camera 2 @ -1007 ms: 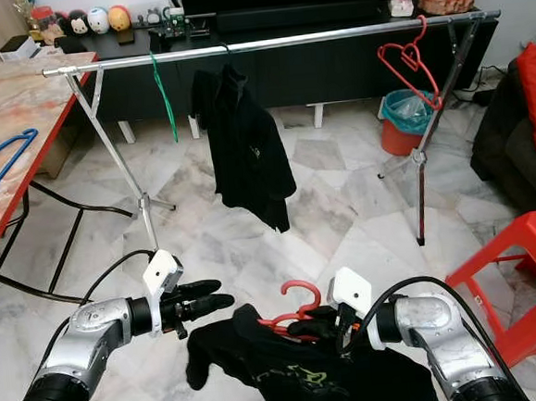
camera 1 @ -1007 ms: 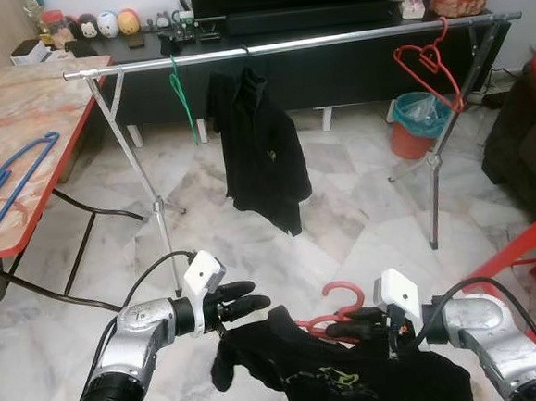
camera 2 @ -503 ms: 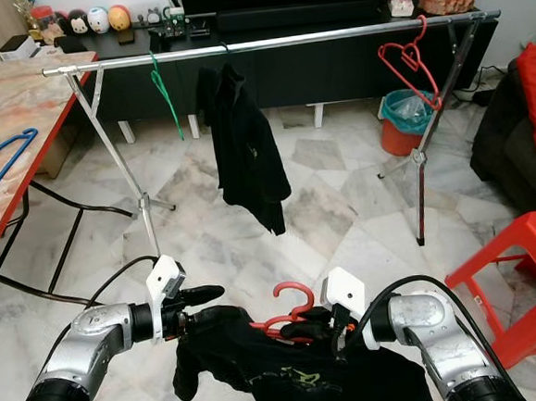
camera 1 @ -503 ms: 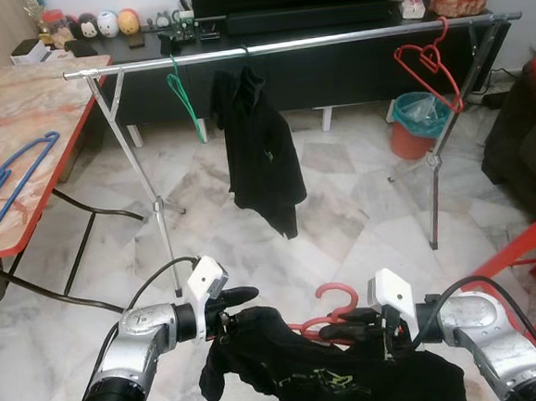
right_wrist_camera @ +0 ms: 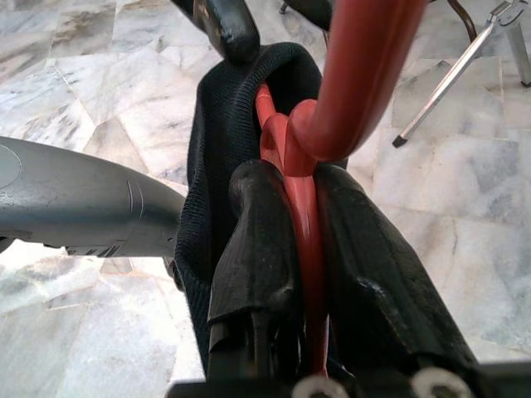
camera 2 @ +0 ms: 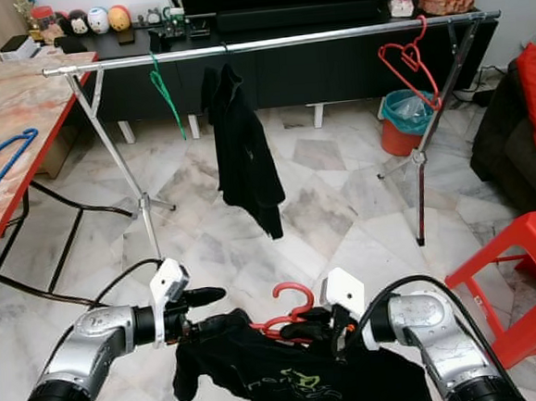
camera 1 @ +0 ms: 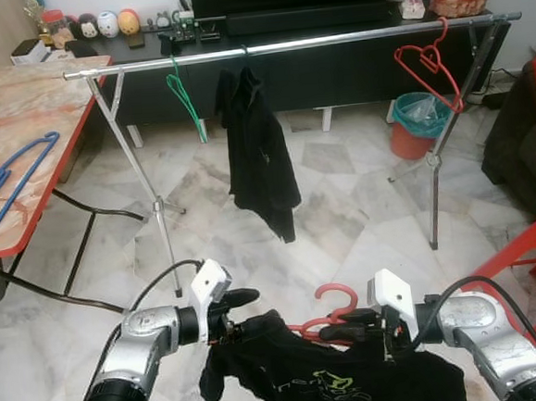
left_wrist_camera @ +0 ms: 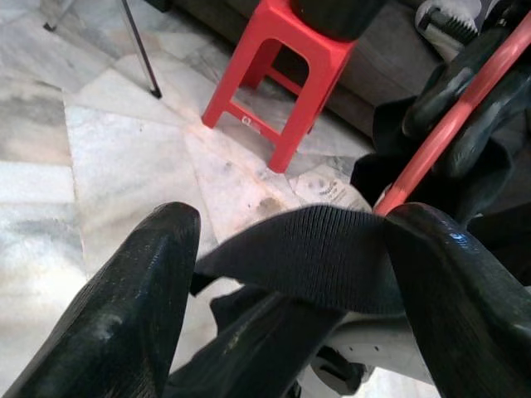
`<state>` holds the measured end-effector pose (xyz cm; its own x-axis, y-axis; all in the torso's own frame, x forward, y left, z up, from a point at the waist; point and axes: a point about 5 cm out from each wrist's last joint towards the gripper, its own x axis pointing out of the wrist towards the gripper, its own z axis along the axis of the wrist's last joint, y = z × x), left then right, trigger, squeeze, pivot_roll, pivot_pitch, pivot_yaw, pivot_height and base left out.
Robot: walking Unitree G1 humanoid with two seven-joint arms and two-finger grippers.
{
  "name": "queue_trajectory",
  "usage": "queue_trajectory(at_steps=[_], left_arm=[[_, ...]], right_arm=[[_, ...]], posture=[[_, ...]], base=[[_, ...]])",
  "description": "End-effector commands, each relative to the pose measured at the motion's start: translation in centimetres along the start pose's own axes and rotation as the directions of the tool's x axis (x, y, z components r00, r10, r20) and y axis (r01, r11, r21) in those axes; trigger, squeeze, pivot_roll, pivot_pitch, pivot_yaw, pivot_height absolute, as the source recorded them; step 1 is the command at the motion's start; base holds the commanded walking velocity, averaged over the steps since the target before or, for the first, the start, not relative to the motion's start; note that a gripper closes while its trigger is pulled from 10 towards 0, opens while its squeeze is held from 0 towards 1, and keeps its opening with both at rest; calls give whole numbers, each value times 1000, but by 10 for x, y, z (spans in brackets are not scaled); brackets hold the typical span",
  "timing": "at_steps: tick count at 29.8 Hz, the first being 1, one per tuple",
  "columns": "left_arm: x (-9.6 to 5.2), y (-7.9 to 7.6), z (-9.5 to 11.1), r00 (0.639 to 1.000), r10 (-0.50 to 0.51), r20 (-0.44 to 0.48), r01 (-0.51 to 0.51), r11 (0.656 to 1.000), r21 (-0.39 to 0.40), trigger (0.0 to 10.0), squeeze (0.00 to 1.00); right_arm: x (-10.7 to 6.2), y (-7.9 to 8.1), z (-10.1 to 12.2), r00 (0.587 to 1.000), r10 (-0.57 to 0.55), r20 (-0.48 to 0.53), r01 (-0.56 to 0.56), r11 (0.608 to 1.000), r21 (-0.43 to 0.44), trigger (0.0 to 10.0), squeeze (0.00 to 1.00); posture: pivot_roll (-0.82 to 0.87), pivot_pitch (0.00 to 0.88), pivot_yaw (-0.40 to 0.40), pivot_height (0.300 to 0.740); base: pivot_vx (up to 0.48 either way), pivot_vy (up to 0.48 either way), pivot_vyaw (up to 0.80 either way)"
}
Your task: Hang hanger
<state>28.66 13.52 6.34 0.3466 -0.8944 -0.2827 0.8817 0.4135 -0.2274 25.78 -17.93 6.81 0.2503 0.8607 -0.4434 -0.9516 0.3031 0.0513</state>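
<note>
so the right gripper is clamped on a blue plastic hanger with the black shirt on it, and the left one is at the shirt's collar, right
Not quite: the plastic hanger is red, not blue. The right wrist view shows the right gripper with its jaws shut on the red stem. The rest holds: the black shirt hangs on it, and the left gripper has the shirt's collar between its jaws. The blue hanger lies on the marble-patterned table.

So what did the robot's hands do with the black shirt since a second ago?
The left gripper moved in from beside the black shirt and now has the collar between its open fingers. The right gripper stayed clamped on the red hanger. The rail is unchanged; its hanging jacket turned a little.
</note>
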Motion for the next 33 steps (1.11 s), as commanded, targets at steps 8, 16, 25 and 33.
queue_trajectory(at_steps=[8,16,25,33], left_arm=[[1,-5,-9,998,-43,-48,41,999,-34,10000,0],[3,-8,-11,996,-71,-50,69,996,-49,10000,0],[5,-7,-11,998,-45,-40,43,998,-56,4706,0],[6,-6,-9,999,-35,-17,34,997,-62,0,0]], right_arm=[[1,-2,13,999,11,32,-9,999,-49,10000,0],[0,-2,17,999,21,38,-19,998,-56,10000,0],[1,0,19,999,34,42,-31,998,-61,10000,0],[2,0,18,998,37,41,-35,998,-56,10000,0]], posture=[[-8,12,2,740],[-12,18,-2,740],[-13,23,-5,740],[-12,25,-6,740]], base=[[0,0,0],[0,0,0],[0,0,0],[0,0,0]])
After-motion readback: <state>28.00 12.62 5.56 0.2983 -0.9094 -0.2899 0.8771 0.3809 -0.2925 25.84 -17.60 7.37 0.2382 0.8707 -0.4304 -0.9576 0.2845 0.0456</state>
